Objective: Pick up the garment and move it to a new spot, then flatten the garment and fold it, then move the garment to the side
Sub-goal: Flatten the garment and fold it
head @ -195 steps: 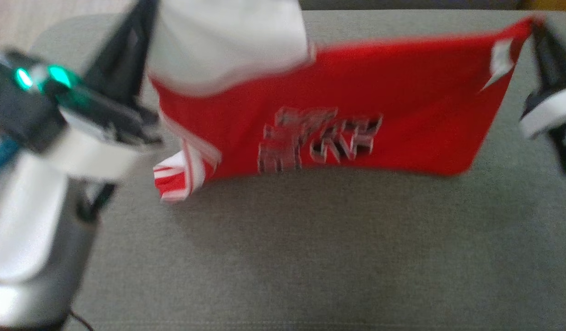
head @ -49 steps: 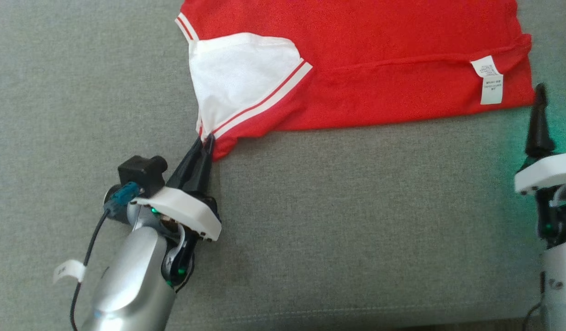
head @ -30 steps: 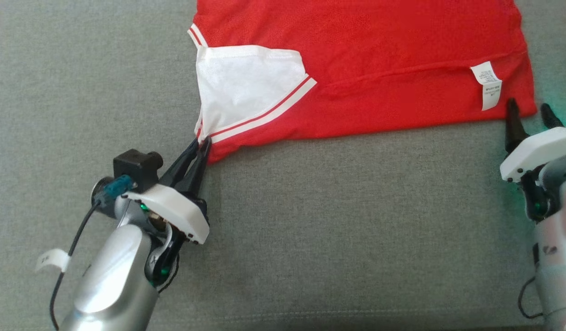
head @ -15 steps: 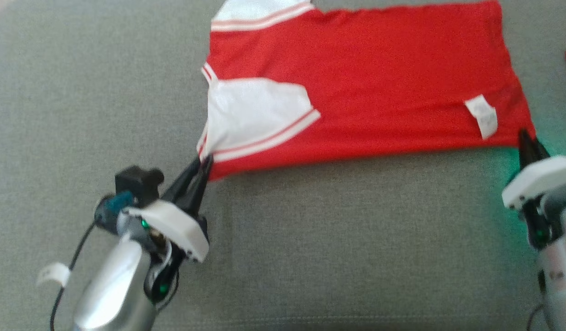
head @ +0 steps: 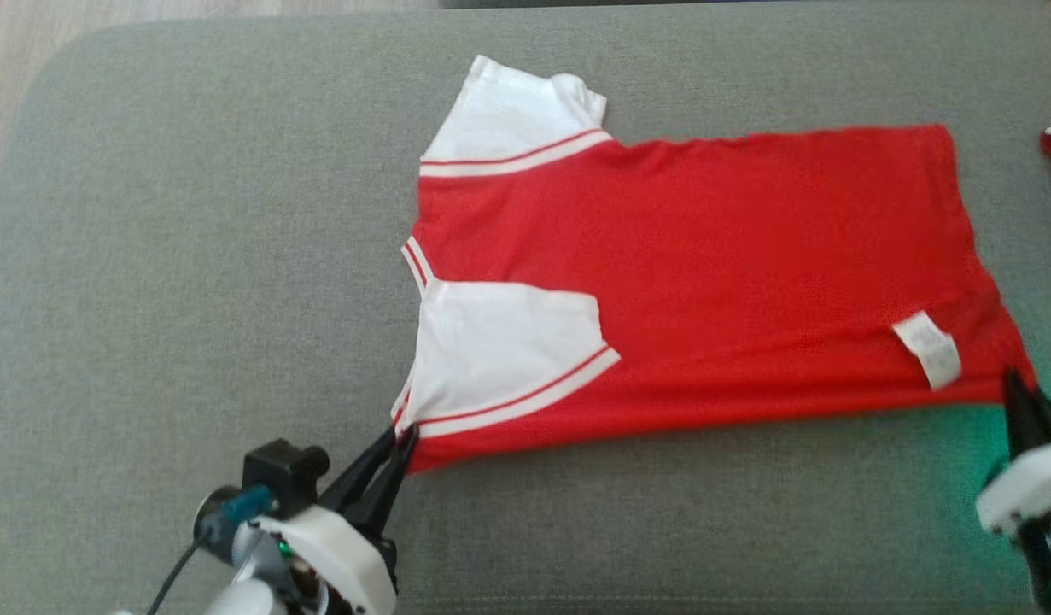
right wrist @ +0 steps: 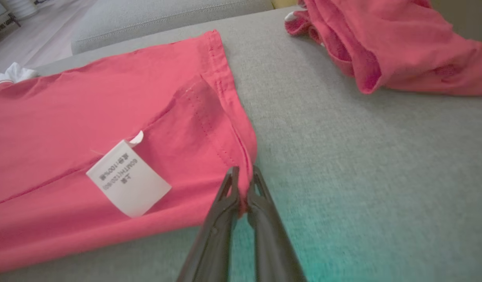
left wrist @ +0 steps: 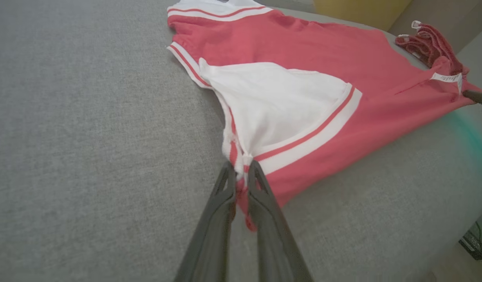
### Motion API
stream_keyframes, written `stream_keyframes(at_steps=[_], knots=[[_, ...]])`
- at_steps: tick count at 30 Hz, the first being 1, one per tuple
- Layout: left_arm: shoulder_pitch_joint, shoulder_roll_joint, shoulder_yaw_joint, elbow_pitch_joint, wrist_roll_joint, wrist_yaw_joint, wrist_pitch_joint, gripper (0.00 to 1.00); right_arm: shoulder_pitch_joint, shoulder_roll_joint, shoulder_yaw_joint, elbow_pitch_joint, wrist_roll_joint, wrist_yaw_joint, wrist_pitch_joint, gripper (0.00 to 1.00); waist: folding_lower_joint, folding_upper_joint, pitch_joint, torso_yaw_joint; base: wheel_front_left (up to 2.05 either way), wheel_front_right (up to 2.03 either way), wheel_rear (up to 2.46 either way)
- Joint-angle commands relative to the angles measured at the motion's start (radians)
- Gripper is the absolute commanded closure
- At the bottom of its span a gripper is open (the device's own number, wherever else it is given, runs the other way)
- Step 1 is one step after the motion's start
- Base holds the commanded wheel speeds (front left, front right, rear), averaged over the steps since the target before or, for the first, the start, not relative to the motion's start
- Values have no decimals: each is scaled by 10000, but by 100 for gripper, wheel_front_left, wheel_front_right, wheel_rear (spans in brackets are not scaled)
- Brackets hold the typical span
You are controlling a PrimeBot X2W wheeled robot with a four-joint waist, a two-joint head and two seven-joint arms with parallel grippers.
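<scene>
Garment point(head: 704, 256): one, clamped by left gripper point(head: 403, 436), right gripper point(head: 1012, 384).

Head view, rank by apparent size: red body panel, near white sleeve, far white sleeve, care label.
1. red body panel
2. near white sleeve
3. far white sleeve: looks slightly smaller, but it lies farther from the camera, so 2 and 3 are unsure
4. care label

The shirt point(head: 704, 282) is viewed whole from above by the head camera. Its sleeve corner is seen close and low by the left wrist camera, its hem corner by the right; the label point(right wrist: 128, 184) is shared.
</scene>
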Motion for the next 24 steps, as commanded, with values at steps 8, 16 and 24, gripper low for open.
stream_keyframes(at_steps=[8,16,24], knots=[[242,324,227,-665,-96,254,349,100,1587,538,-1128,-2293,-702,65,939,98,0,0,101,-15,0,0,0],[173,324,85,-567,-227,393,1053,0,1741,1182,-1800,-3142,-1175,65,1179,0,0,0,-59,-33,0,0,0],[-269,1025,960,-2478,-375,884,1461,0,1724,1356,-1518,-4382,-1434,65,1110,0,0,0,-100,-228,0,0,0]])
